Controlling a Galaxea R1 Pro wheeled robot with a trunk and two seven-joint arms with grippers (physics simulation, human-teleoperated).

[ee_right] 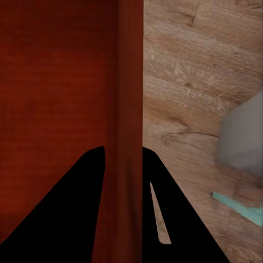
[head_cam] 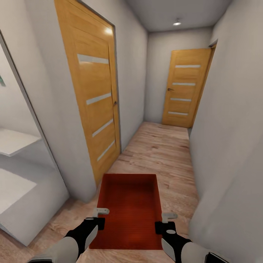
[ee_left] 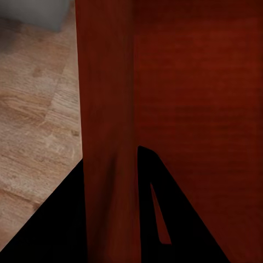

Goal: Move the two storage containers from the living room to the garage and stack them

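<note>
Orange-red storage container [head_cam: 129,208] rides between both arms down a narrow hallway, left hand [head_cam: 98,217] and right hand [head_cam: 165,222] each clamped on a side wall. Clipping the wall corner [head_cam: 86,190] or nearest door [head_cam: 95,91] could twist it loose.

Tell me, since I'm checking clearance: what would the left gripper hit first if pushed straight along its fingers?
The bin: its wall already sits between the left gripper fingers. Beyond it, probably the wood floor below.
</note>
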